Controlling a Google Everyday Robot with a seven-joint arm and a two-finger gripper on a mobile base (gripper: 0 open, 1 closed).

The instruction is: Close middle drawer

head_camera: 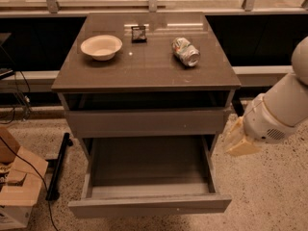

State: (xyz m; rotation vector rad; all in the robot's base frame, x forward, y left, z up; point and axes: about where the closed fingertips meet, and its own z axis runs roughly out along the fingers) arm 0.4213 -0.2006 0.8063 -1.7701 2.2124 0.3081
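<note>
Floor, near left: cardboard box (17,191). On tabletop (144,71), far left: bowl (101,46). Lower down: middle drawer (149,205), pulled well out toward near side. On tabletop, right: can (186,51), on its side. Just right of middle drawer's right wall: your gripper (239,139); open or closed, cannot tell.

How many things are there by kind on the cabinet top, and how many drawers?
Bowls: 1, the white bowl
Cans: 1, the crushed can
Small dark objects: 1, the small dark object
Drawers: 2, the middle drawer pulled out, and the upper drawer
Total: 5
Not counted: the pincer, off to the right of the middle drawer.
</note>
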